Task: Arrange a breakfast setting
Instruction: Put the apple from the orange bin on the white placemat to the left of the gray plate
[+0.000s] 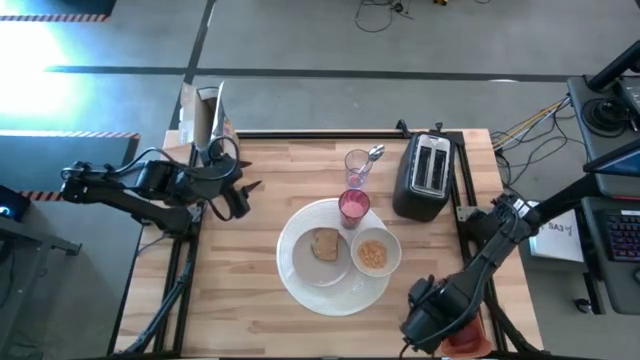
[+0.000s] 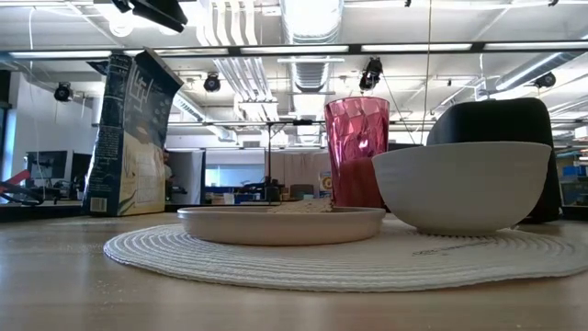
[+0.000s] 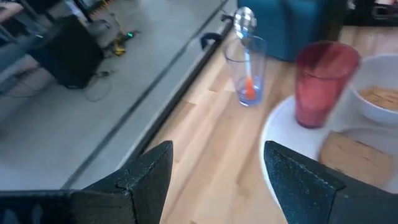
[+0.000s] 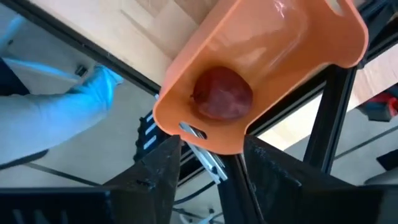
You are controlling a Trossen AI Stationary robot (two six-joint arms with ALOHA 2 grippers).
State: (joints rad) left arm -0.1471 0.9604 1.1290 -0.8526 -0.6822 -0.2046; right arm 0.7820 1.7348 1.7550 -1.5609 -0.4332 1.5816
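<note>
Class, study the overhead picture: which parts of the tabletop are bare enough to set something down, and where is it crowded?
Bare wood lies between the left gripper and the round mat, and along the near edge on the left. It is crowded in the middle: toast plate, cereal bowl and pink cup share the mat, with the clear glass and toaster just beyond.

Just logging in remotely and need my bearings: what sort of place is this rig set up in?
Most likely a lab or open-plan workshop, not a kitchen. The low view shows exposed ceiling ducts and strip lights; the high view shows bare concrete floor with loose cables, and a keyboard beside the wooden table.
</note>
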